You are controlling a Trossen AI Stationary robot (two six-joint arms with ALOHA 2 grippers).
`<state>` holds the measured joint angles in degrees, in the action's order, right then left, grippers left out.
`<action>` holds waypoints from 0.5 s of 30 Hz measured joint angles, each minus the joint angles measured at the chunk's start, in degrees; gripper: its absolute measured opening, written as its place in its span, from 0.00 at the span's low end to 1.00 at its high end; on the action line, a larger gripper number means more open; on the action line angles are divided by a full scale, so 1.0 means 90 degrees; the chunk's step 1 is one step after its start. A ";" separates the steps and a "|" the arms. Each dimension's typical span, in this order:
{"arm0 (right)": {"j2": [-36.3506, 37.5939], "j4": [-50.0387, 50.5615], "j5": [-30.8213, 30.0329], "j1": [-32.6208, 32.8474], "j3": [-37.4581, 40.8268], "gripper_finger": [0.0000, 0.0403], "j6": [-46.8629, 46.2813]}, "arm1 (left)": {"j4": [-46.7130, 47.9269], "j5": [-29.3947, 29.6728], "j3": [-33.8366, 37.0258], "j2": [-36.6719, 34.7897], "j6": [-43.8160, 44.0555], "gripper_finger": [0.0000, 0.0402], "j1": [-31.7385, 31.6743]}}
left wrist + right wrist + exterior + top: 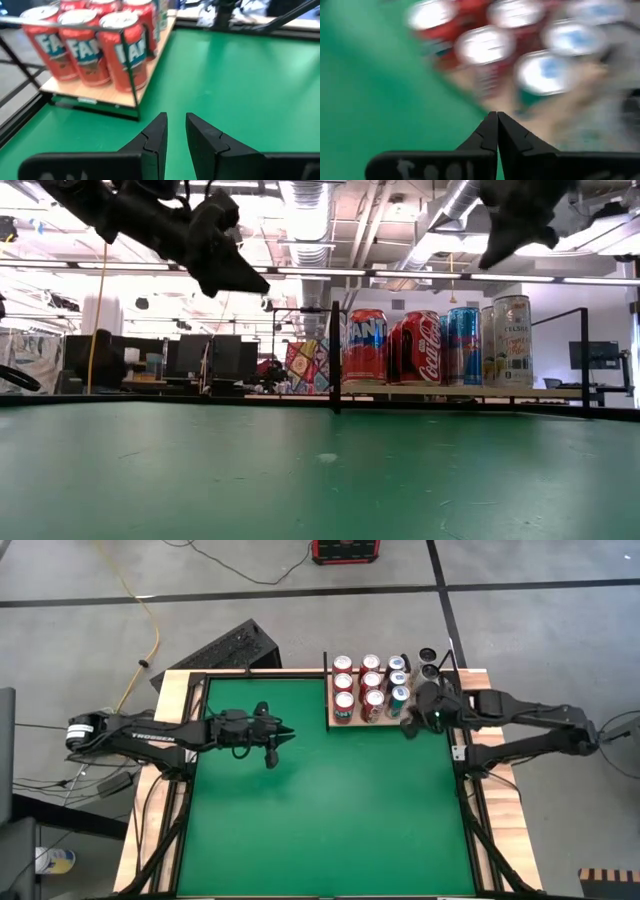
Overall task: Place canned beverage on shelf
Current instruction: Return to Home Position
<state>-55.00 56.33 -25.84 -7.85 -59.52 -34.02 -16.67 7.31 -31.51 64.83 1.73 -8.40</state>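
Stocking appears complete: at least eleven cans stand upright in three rows on the shelf, which sits at the far edge of the green table, right of centre. The red cans are on its left side and the blue and teal ones on its right. No can is loose on the table or held by either arm. The left gripper hangs over the left part of the table, well apart from the shelf, with its fingers parted a little and holding nothing. The right gripper hovers just beside the shelf's near right corner, above the cans, with its fingers pressed together and empty. The step in hand is judged to be the return of both arms to rest. The next move calls for the right arm to lift up and away without clipping the nearest cans or the thin black posts. The left arm has free space around it. The table is flat and level, bordered by black rails, and no spill or debris shows on it. Below the table is a concrete floor carrying a yellow cord and dark cables. Beyond it is an open workshop with monitors, ceiling ducts and strip lights. No person is in view.
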 joint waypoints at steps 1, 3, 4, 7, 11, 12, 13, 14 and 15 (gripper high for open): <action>-0.0001 -0.0047 0.0274 0.0205 -0.0036 0.06 0.0045 | 0.0048 -0.0107 0.0000 -0.0119 0.0001 0.14 0.0000; -0.0002 -0.0185 0.0652 0.0697 -0.0034 0.05 0.0160 | 0.0206 -0.0285 0.0000 -0.0428 0.0006 0.14 0.0001; -0.0001 -0.0321 0.0704 0.0979 -0.0005 0.04 0.0220 | 0.0281 -0.0345 0.0000 -0.0611 0.0041 0.14 0.0002; 0.0104 -0.0966 0.0649 0.1809 0.0243 0.05 0.0322 | 0.0602 -0.0574 0.0000 -0.1242 0.0105 0.14 0.0002; 0.0476 -0.3194 0.0616 0.2565 0.1036 0.06 0.1149 | 0.0813 -0.0933 0.0059 -0.2015 0.0120 0.14 0.0079; 0.0544 -0.3770 0.0717 0.2655 0.1282 0.06 0.1461 | 0.0704 -0.1018 0.0159 -0.2190 0.0112 0.14 0.0115; 0.0613 -0.4334 0.0875 0.2703 0.1540 0.06 0.1774 | 0.0588 -0.1087 0.0283 -0.2352 0.0082 0.14 0.0159; 0.0695 -0.4793 0.1057 0.2707 0.1787 0.05 0.2032 | 0.0443 -0.1119 0.0438 -0.2520 0.0066 0.14 0.0203; 0.0786 -0.5100 0.1155 0.2680 0.2025 0.05 0.2196 | 0.0268 -0.1116 0.0624 -0.2661 0.0069 0.14 0.0237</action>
<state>-47.93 10.43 -15.45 16.27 -41.29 -14.26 -14.26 -2.73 -25.89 40.88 2.36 -6.27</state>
